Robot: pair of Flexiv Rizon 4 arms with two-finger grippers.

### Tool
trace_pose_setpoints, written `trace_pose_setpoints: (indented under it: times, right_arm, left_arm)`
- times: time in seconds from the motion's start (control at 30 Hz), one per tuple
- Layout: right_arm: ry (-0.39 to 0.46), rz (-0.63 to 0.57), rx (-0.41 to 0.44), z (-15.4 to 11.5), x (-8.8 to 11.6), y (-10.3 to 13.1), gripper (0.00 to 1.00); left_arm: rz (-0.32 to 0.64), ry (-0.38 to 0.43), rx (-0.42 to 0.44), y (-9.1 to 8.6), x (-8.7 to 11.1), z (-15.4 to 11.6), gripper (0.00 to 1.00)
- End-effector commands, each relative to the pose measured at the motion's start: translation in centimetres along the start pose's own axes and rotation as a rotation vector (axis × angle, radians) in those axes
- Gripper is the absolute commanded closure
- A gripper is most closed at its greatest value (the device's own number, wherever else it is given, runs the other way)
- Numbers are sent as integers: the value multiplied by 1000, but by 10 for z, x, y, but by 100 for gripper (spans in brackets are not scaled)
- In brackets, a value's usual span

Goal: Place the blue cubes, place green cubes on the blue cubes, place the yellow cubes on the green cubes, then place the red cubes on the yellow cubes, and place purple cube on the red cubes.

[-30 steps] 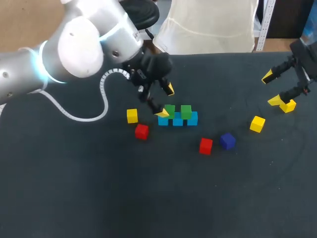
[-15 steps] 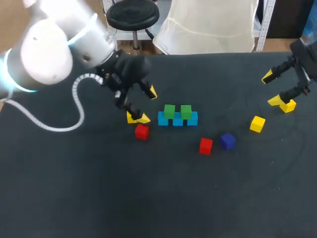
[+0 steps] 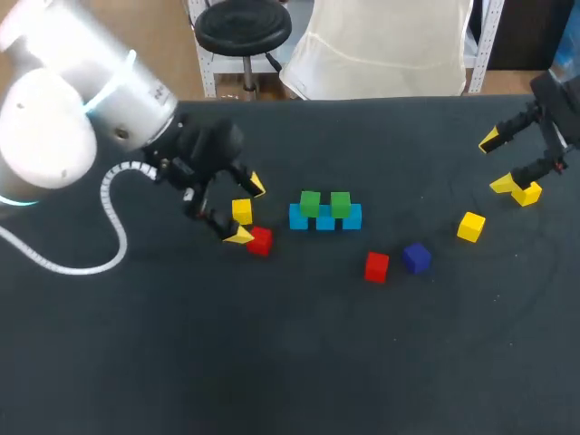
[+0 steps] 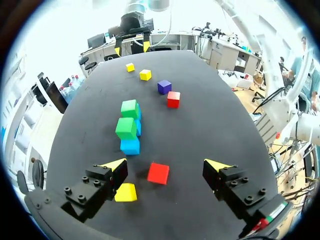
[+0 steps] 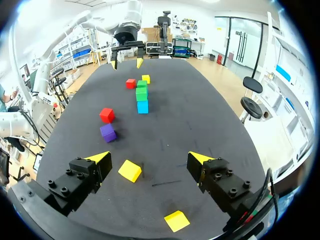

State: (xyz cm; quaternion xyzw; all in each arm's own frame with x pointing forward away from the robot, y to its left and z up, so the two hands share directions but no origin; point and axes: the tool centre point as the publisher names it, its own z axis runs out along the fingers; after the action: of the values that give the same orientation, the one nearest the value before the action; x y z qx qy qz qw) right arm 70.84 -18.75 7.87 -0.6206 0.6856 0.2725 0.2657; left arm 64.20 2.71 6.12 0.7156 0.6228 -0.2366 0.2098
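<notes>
While the left jaws hang released above a red cube [image 4: 158,173], the right jaws gape, a yellow cube [image 5: 130,170] ahead.

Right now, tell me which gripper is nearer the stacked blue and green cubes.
Left. The left gripper is open close beside the blue and green cubes. The right gripper is open far off on their other side.

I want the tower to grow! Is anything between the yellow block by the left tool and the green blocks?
Nothing visible. The red cube sits beside the yellow cube, off the path to the green cubes.
</notes>
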Motion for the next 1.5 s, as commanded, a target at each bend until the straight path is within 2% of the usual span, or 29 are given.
trace_pose_setpoints:
  times: [0.03, 0.6, 0.7, 0.93, 0.97, 1.1, 1.2, 1.5]
  right_arm:
    - [-1, -1, 0, 0, 0, 0, 0]
    - [-1, -1, 0, 0, 0, 0, 0]
    - [-1, -1, 0, 0, 0, 0, 0]
    - [-1, -1, 0, 0, 0, 0, 0]
    - [21, -29, -5, -1, 1, 1, 0]
    - [80, -131, -55, -4, 3, 7, 0]
    - [75, -223, -113, -7, 3, 10, 0]
    - [123, -524, -375, 0, 12, 19, 0]
  left_arm:
    - [-3, -9, -44, -11, 7, -13, 0]
    - [-34, -13, -87, -20, 18, -32, 0]
    - [13, -20, -59, -20, 15, -30, 0]
    - [13, -20, -59, -20, 15, -30, 0]
    - [13, -20, -59, -20, 15, -30, 0]
    - [13, -20, -59, -20, 15, -30, 0]
    - [13, -20, -59, -20, 15, -30, 0]
    - [13, -20, -59, -20, 15, -30, 0]
